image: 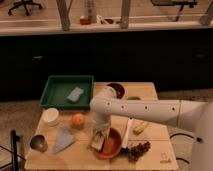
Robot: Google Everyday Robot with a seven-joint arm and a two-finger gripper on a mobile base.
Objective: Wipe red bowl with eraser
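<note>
The red bowl [113, 146] is wide, shallow and orange-red, near the front edge of the wooden table [155, 150]. My gripper [98, 142] hangs from the white arm [145, 110] over the bowl's left rim. A small pale block, the eraser [97, 145], sits at the gripper's tip against the left side of the bowl. The arm covers part of the bowl's back rim.
A green tray [55, 97] with a blue-grey sponge [75, 94] is at the back left. A dark maroon bowl [118, 90], an orange fruit [77, 119], a white cup [50, 116], a metal cup [38, 143], a blue-grey cloth [63, 139], dark grapes [139, 150] and a yellowish block [140, 128] lie around.
</note>
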